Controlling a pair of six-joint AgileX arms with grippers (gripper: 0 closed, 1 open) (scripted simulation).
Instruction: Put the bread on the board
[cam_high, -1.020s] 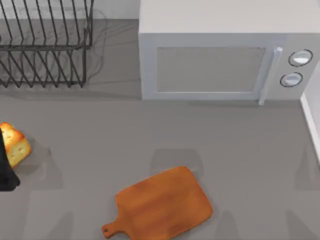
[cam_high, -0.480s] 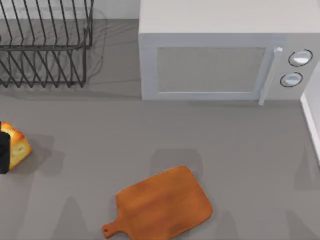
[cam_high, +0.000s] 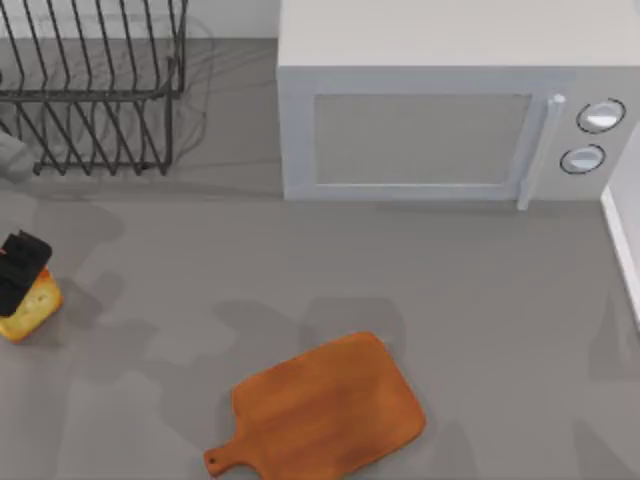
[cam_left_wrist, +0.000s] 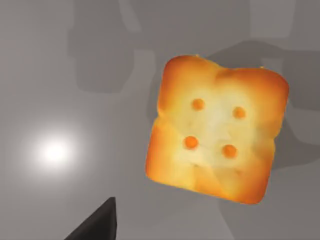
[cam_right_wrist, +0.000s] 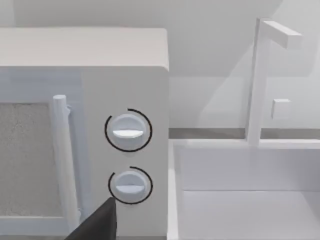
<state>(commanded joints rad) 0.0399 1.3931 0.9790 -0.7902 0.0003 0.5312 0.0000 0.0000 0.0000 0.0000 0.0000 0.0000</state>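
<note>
The left end effector (cam_high: 20, 270) presents in the top view as a matte black, blocky body with squared edges and a stepped outline. No cables, screws, labels or markings are discernible on it. In the left wrist view, one finger (cam_left_wrist: 97, 224) appears as a dark charcoal wedge tapering to a point, plain and unmarked. The right wrist view shows a matching dark, pointed finger (cam_right_wrist: 97, 224) of the right end effector, same finish.

light: you get even, soft overhead light | shadows: faint grey patches on the table (cam_high: 480, 300), darker beside the bread (cam_high: 30, 308) | glare: one white hotspot on the tabletop in your left wrist view
</note>
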